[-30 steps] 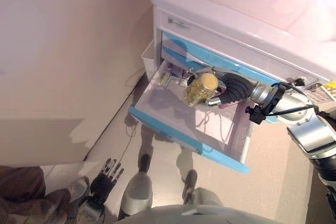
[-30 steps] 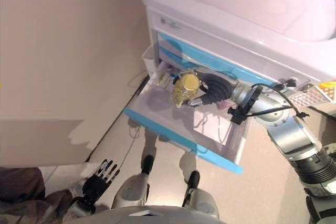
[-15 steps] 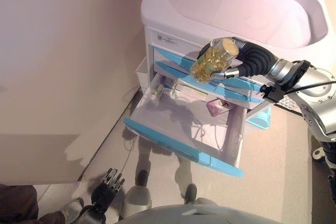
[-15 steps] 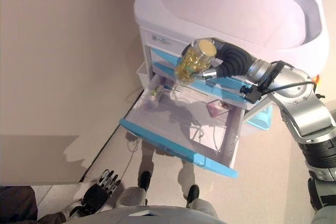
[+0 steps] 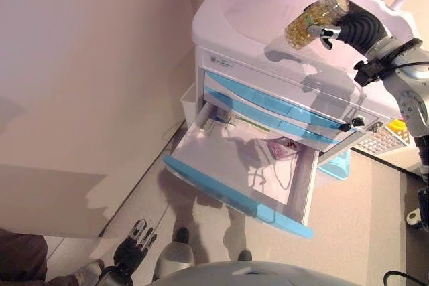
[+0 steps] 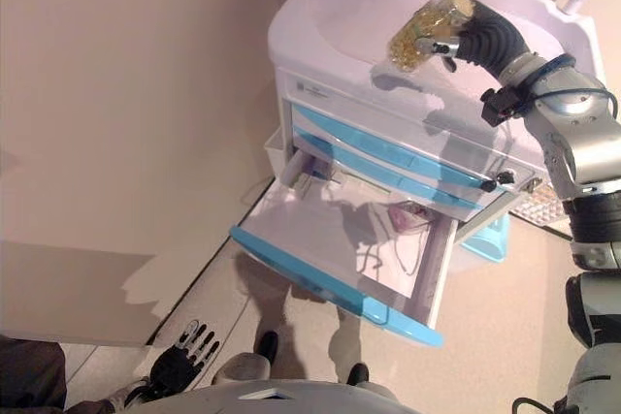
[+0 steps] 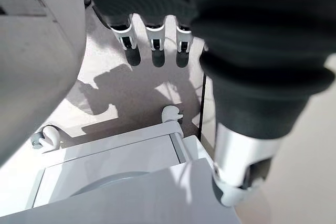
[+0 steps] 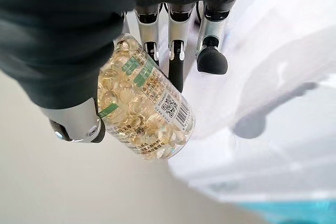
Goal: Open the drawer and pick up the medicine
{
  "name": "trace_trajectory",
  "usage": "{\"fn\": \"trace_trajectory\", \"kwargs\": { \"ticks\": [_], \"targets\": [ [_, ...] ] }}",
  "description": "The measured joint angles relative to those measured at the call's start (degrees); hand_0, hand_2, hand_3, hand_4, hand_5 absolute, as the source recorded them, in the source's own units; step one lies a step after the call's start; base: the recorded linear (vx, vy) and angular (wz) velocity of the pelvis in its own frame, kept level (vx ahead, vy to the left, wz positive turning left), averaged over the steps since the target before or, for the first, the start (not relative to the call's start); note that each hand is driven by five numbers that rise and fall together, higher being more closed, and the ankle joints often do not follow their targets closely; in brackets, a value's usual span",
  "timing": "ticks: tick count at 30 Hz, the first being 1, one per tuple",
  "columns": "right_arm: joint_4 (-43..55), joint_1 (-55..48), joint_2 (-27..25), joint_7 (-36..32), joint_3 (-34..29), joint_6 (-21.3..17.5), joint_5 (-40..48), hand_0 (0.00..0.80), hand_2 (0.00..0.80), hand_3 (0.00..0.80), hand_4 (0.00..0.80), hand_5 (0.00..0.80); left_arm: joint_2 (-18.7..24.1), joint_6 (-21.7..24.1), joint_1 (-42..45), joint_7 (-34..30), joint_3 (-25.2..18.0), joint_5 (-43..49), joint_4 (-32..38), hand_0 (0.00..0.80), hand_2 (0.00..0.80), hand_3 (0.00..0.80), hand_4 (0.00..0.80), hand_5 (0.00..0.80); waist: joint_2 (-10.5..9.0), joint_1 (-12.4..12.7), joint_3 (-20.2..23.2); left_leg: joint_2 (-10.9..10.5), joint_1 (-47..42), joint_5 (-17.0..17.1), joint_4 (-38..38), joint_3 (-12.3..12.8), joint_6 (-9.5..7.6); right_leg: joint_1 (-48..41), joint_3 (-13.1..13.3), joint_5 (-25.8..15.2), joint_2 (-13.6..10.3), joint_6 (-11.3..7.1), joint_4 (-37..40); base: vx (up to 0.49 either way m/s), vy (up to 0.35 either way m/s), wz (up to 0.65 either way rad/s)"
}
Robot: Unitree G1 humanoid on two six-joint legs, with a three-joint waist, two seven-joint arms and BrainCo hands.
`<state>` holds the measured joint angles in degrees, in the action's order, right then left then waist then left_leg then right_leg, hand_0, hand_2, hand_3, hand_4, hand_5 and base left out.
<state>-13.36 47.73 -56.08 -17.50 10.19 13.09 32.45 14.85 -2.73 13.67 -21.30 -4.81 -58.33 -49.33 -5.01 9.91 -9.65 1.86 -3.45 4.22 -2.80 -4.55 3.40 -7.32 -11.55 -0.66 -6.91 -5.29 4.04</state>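
Observation:
My right hand (image 5: 360, 27) is shut on a clear medicine bottle (image 5: 312, 22) full of yellow capsules and holds it tilted above the white cart's top (image 5: 255, 11). In the right wrist view the bottle (image 8: 145, 109) lies between the thumb (image 8: 79, 124) and the fingers (image 8: 178, 51). The bottom drawer (image 5: 236, 195) with a blue front stands pulled out, with a pink packet (image 5: 283, 147) at its back. My left hand (image 5: 134, 250) hangs low near the floor with straight fingers (image 7: 153, 33), empty.
The cart (image 6: 388, 133) has two more blue drawers, shut, above the open one. A wall (image 5: 87, 65) runs along the left. A small white bin (image 5: 188, 99) hangs on the cart's side. A person's leg (image 5: 23, 266) shows at lower left.
My right hand has lifted the bottle from just over the open drawer up to above the cart's top. The camera has shifted. The left hand stays low.

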Motion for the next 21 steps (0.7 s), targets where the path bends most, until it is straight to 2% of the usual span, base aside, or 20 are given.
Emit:
{"fn": "trace_trajectory", "kwargs": {
  "ticks": [5,11,17,21],
  "targets": [
    [-10.0,5.6,-3.2,2.5,2.5,1.1,0.6,0.8,0.8,0.8,0.8,0.8,1.0,-1.0,-0.1,1.3,0.0,0.0,0.0,0.0,0.0,0.0,0.0,0.0,0.12,0.8,0.1,-0.1,0.0,0.0,0.0,-0.2,-0.01,-0.1,-0.1,0.0,0.0,0.01,0.2,0.0,0.0,0.0],
    [-22.2,11.1,-5.7,3.5,8.9,3.0,0.6,0.8,0.8,0.8,0.8,0.8,1.7,-1.4,-0.1,2.0,0.0,-0.1,0.0,0.0,0.0,0.0,0.0,0.0,0.8,1.3,0.6,-0.1,-0.2,0.0,0.0,-0.7,0.0,-1.0,-0.7,-0.2,0.1,0.09,1.1,0.027,-0.011,0.04],
    [-29.8,13.1,-6.0,3.6,11.4,5.9,-1.3,0.8,0.8,0.8,0.8,0.8,1.8,-2.3,0.0,3.1,0.1,-0.1,0.0,0.0,0.0,0.0,0.0,0.0,0.93,1.5,0.7,-0.1,-0.3,0.0,0.0,-1.1,0.03,-1.3,-1.3,-0.3,0.1,0.15,1.2,0.031,-0.005,0.03],
    [-35.4,14.2,-6.1,3.3,13.3,7.3,-5.6,0.8,0.8,0.8,0.8,0.8,2.1,-2.6,-0.2,3.5,0.1,-0.1,0.1,0.0,0.0,0.0,0.0,0.0,0.93,2.3,0.7,-0.1,-0.3,0.0,0.0,-1.1,0.03,-1.3,-1.4,-0.3,0.1,0.16,1.2,0.0,0.0,0.0]
  ]
}}
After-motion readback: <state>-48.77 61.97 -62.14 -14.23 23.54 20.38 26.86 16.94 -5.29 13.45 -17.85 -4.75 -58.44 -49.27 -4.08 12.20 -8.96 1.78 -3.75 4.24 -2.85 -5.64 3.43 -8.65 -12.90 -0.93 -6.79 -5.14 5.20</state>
